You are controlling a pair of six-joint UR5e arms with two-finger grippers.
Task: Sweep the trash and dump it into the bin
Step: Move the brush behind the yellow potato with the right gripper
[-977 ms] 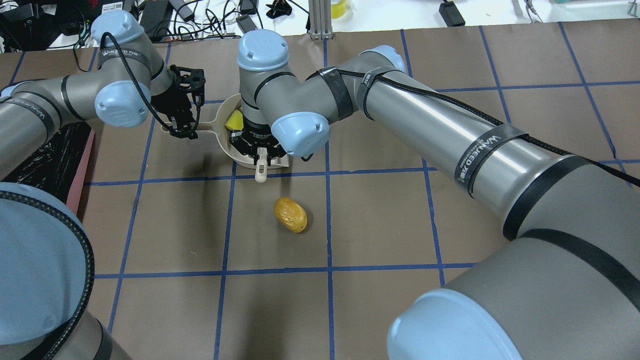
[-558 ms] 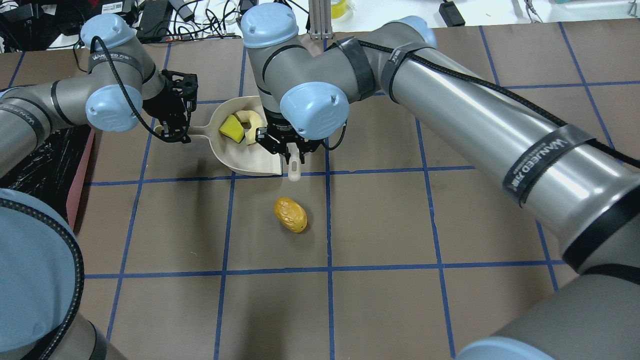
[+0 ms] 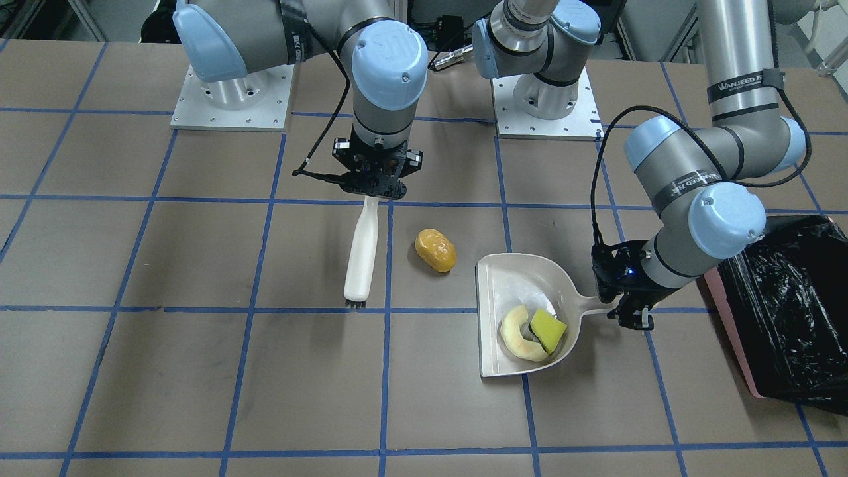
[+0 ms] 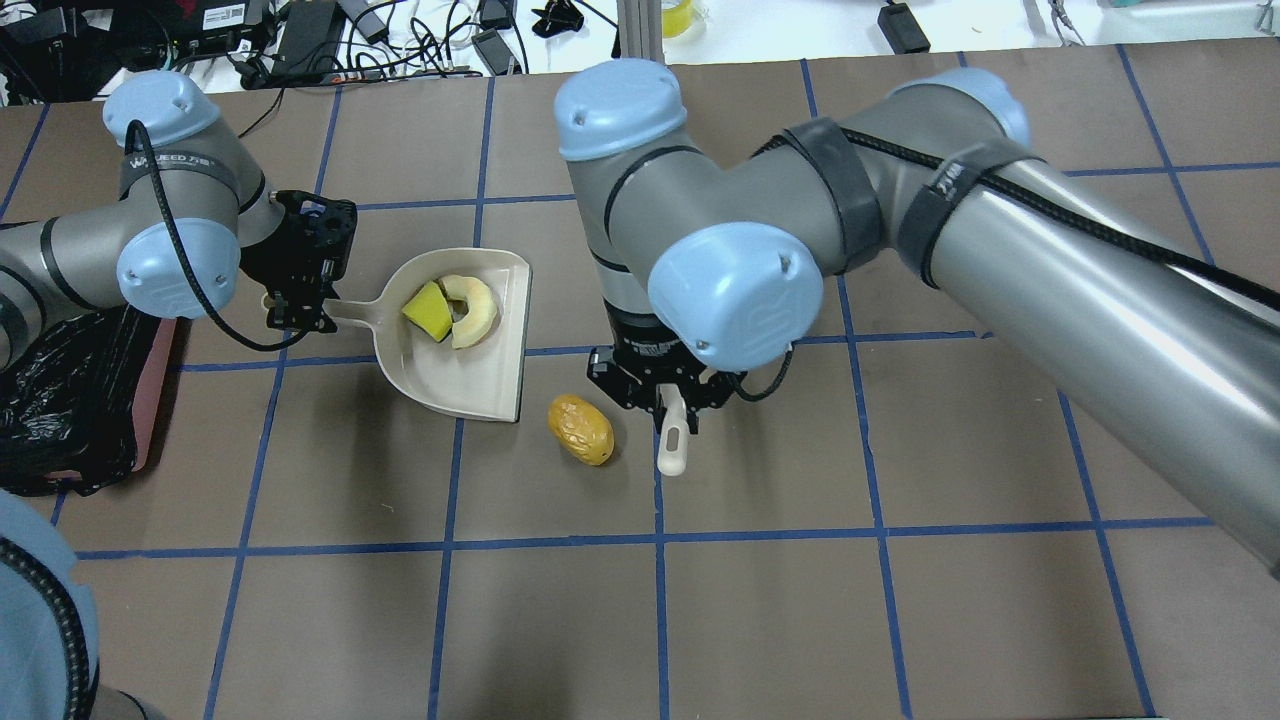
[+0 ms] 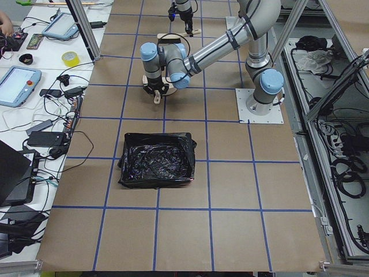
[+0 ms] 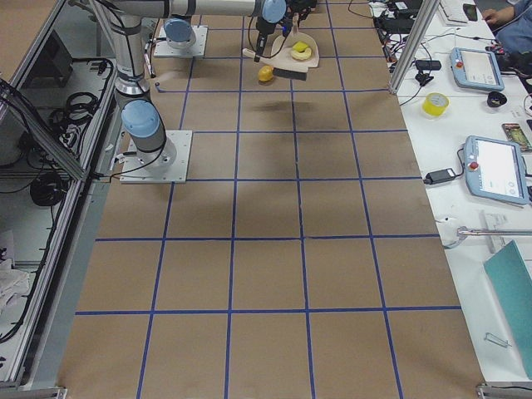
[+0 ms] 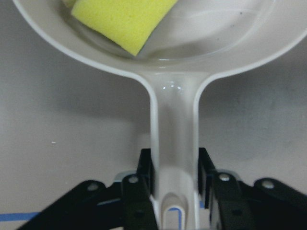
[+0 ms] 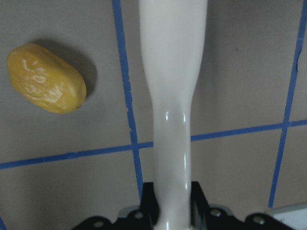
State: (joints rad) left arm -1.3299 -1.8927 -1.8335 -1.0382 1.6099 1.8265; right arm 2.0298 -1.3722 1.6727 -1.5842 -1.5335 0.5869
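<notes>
While the potato lump point(image 3: 436, 250) lies mid-frame between brush point(image 3: 362, 255) and dustpan point(image 3: 503, 285), the right gripper point(image 3: 373, 192) — closed tight on the brush handle — should push it gently into the dustpan, which the left gripper point(image 3: 623, 310), clamped on its handle, must hold flat.

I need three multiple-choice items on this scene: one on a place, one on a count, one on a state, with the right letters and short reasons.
1. Where does the golden-brown lump lie?
A) on the table, between the brush and the dustpan
B) inside the dustpan
C) under the brush

2. How many trash items lie in the dustpan?
A) none
B) two
C) three

3. What does the left hand hold?
A) nothing
B) the brush
C) the dustpan's handle

Answers:
1 A, bare table shows all around it.
2 B, only the sponge wedge and the peel lie inside.
3 C, its fingers clamp the handle.
</notes>
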